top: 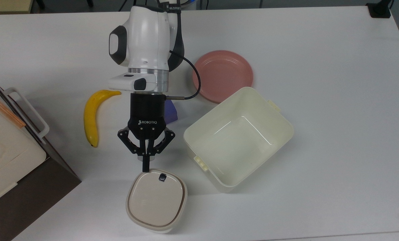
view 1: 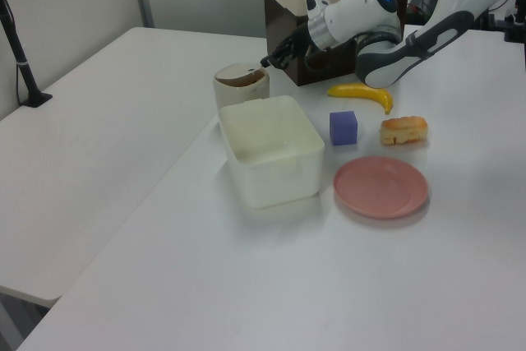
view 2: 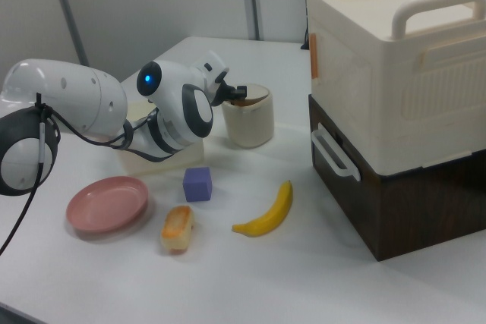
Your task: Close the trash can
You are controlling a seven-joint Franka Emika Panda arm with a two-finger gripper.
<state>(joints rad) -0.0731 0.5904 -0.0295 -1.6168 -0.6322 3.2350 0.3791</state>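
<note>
White table carries everything. At the top view's left edge stands a cream box with handles on a dark brown base, the biggest thing on it. The arm, white with dark joints, reaches from the top view's upper edge toward its bottom. A lidless cream tub sits at the top view's centre-right, with a pink plate just above it in that view, close to the tub's corner.

The bin stands near the top view's bottom edge, to the tub's lower left and apart from it. Its flat lid lies down over the body, and the left view shows a dark brown band under the lid edge. A small dark button sits near the lid's upper edge in the top view.

The gripper has its jaws pressed together, holding nothing, the tip at the lid's edge just beside the button.

A banana lies to the gripper's left in the top view. A purple cube and a piece of bread lie between the plate and banana in the right view.
</note>
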